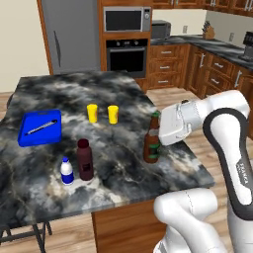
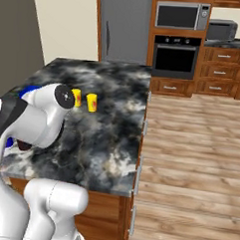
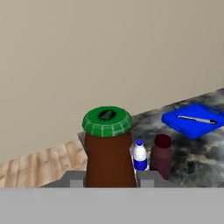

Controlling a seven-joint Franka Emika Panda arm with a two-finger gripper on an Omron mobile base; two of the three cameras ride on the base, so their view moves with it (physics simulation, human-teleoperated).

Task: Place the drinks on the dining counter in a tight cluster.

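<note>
Clamping the gripper (image 3: pixel 108 183) on the neck of the brown beer bottle (image 1: pixel 151 143), jaws together against the glass just under the green cap (image 3: pixel 107 121), as the hand view is showing with a light grey fingertip (image 3: pixel 75 182) on either side of the neck. Standing upright near the right-hand edge of the dining counter (image 1: pixel 44 183) in the left base view, base apparently on or only just above the marbled stone; not possible to tell which. Sitting well apart from it toward the near left corner: the dark maroon bottle (image 1: pixel 85 159) and the small white bottle with blue cap (image 1: pixel 66 171), those two just beside each other and already forming the start of the cluster. Further back, lying on the stone: two yellow cups (image 1: pixel 102 113) side by side, and a blue cutting board (image 1: pixel 40 128) with a knife (image 1: pixel 42 127) on it, none of them part of the job. Judging the step in hand as carrying the beer bottle across to the other two. Doing it well probably meaning: keeping the grip firm and the bottle vertical, since a hold this high on a tall slim bottle lets the body swing; lifting only enough to clear the stone; travelling low and slowly along the near side, away from the cups; approaching the maroon bottle from the open side so as not to knock it or the lighter white one over; setting down just beside them, base flat, before letting go.
</note>
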